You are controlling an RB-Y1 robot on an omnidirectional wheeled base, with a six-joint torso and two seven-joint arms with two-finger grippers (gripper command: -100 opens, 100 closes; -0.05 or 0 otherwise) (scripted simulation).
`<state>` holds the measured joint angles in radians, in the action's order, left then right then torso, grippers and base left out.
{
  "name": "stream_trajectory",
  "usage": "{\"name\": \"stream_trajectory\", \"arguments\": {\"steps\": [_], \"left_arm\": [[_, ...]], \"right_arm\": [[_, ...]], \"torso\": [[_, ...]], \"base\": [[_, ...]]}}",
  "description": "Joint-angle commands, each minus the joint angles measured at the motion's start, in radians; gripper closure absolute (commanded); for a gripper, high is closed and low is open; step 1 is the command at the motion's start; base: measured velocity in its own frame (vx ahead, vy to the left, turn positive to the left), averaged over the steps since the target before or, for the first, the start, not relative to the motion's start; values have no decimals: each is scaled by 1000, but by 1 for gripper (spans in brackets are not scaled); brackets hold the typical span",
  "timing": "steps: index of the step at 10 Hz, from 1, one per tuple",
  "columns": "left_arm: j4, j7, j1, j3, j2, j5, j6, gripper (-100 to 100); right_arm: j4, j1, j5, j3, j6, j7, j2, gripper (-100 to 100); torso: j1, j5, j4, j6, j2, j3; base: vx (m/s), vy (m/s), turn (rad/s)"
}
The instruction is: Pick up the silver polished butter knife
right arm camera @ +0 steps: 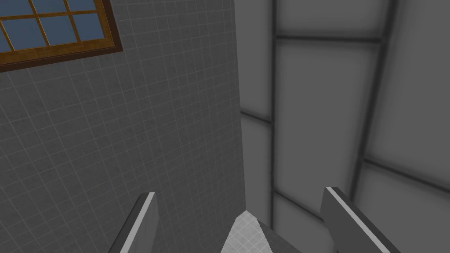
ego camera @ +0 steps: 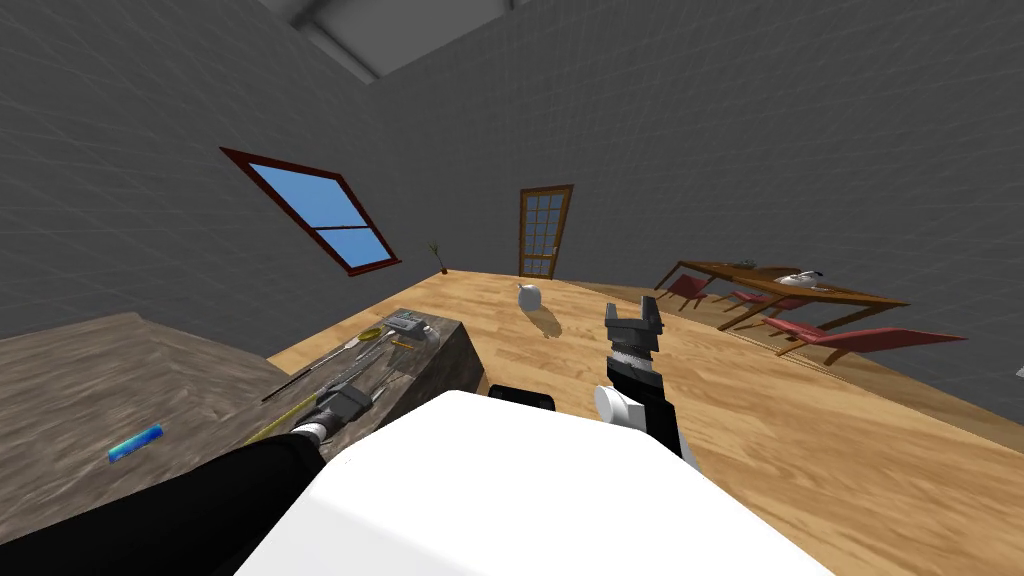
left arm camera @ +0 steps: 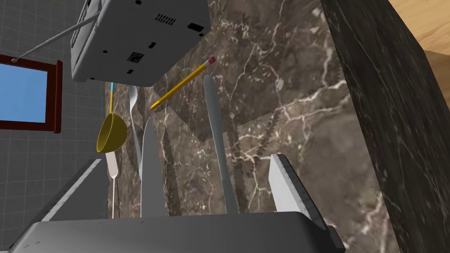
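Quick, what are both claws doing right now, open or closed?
Left claw: open, butter knife lying between its fingers, not gripped.
Right claw: open, holding nothing.

It looks like a lived-in home, an open dining and kitchen sort of room with a plank floor (ego camera: 800,420), grey tiled walls (ego camera: 700,150), a red-framed window (ego camera: 318,210) and a glazed wooden door (ego camera: 543,232). Off to one side stands a dining table (ego camera: 850,293) with red chairs (ego camera: 865,338). The dark marble desk (left arm camera: 307,88) carries a butter knife (left arm camera: 215,127), a yellow scoop (left arm camera: 111,132) and a pencil (left arm camera: 182,83).
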<state>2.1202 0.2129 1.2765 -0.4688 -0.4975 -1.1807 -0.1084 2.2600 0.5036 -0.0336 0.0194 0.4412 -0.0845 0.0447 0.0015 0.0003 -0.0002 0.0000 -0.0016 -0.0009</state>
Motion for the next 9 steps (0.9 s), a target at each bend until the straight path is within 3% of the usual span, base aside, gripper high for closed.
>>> {"name": "stream_trajectory", "arguments": {"steps": [1, 2, 4, 5, 6, 7, 8, 9], "left_arm": [[-8, 10, 22, -1, -10, -48, -19, -100], [-26, 30, 63, -4, -33, -77, -51, -100], [-26, 30, 63, -4, -33, -111, -51, -100], [-46, 51, 103, -6, -56, -153, -82, -100], [-46, 51, 103, -6, -56, -171, -82, -100], [-65, 73, 142, -5, -78, -218, -110, -100], [-65, 73, 142, -5, -78, -231, -110, -100], [-85, 95, 180, -1, -99, -269, -138, -100]], "right_arm": [[0, 0, 0, 0, 0, 0, 0, 0], [0, 0, 0, 0, 0, 0, 0, 0], [0, 0, 0, 0, 0, 0, 0, 0], [0, 0, 0, 0, 0, 0, 0, 0], [0, 0, 0, 0, 0, 0, 0, 0], [0, 0, 0, 0, 0, 0, 0, 0], [0, 0, 0, 0, 0, 0, 0, 0], [0, 0, 0, 0, 0, 0, 0, 0]], "torso": [[0, 0, 0, 0, 0, 0], [0, 0, 0, 0, 0, 0], [0, 0, 0, -1, 0, 0], [-1, 0, 0, -1, 1, 0], [0, 0, 0, 0, 0, 0], [0, 0, 0, -1, 0, 0], [0, 0, 0, 0, 0, 0], [0, 0, 0, -1, 0, 0]], "base": [[25, 21, -122], [36, 23, -278], [20, 18, -42], [22, 15, -237], [20, 25, -148], [31, 27, -199], [26, 31, -136], [25, 32, -243]]}}
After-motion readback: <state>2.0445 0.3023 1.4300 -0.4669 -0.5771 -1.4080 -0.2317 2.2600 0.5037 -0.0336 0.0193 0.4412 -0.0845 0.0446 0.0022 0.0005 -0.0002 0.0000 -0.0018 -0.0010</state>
